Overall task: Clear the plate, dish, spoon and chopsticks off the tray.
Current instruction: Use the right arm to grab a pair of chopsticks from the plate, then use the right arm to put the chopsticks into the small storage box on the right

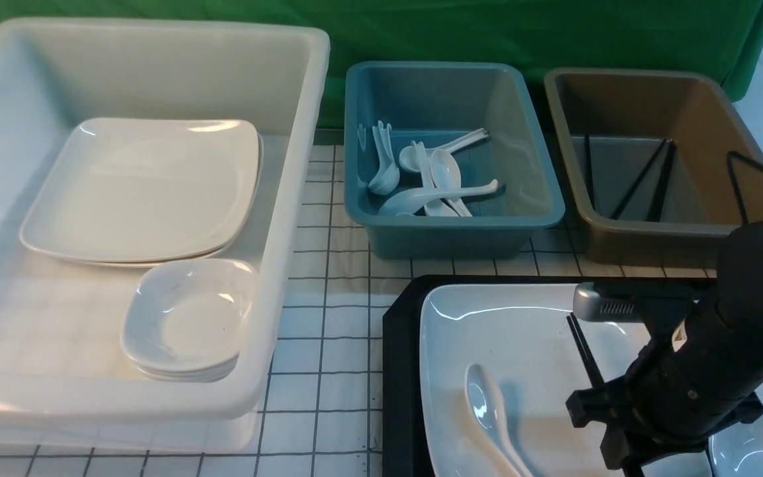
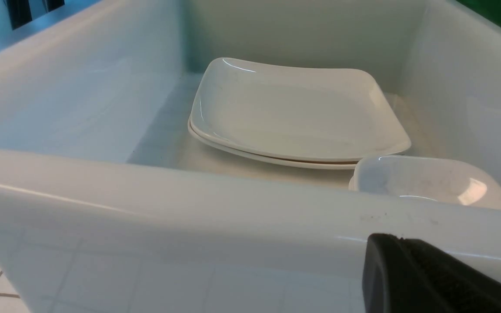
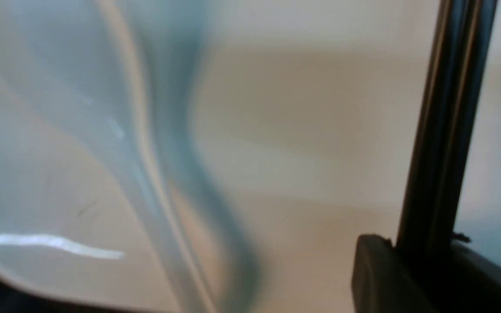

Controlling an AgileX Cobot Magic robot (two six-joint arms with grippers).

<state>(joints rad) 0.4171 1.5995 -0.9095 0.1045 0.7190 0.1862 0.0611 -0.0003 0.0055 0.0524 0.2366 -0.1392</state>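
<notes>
One black tray (image 1: 400, 371) lies on the gridded surface (image 1: 328, 318). On the tray sits one large white plate (image 1: 527, 331), covering most of it. One white spoon (image 1: 491, 414) lies on the plate toward the tray's left half, its bowl pointing to the tray's far edge. One pair of black chopsticks (image 1: 583, 351) lies on the plate toward the tray's right half. The right end effector (image 3: 424, 269) is clenched on the chopsticks, a finger pressing against each side of the pair. One small white dish (image 1: 762, 447) shows at the tray's near right corner, partly hidden by the arm; whether it rests on the tray I cannot tell.

Three bins stand off the tray. The white bin (image 1: 289, 218), left of the tray, holds two stacked plates (image 1: 143, 185) and a pile of small dishes (image 1: 186, 318), their number unclear. The blue bin (image 1: 454, 225), beyond the tray's far left corner, holds at least five loose spoons (image 1: 444, 169). The brown bin (image 1: 646, 232), beyond the tray's far right edge, holds at least three black sticks (image 1: 640, 179).

The left end effector (image 2: 407, 269) hangs outside the white bin's near wall, well left of the tray, clenched and empty.
</notes>
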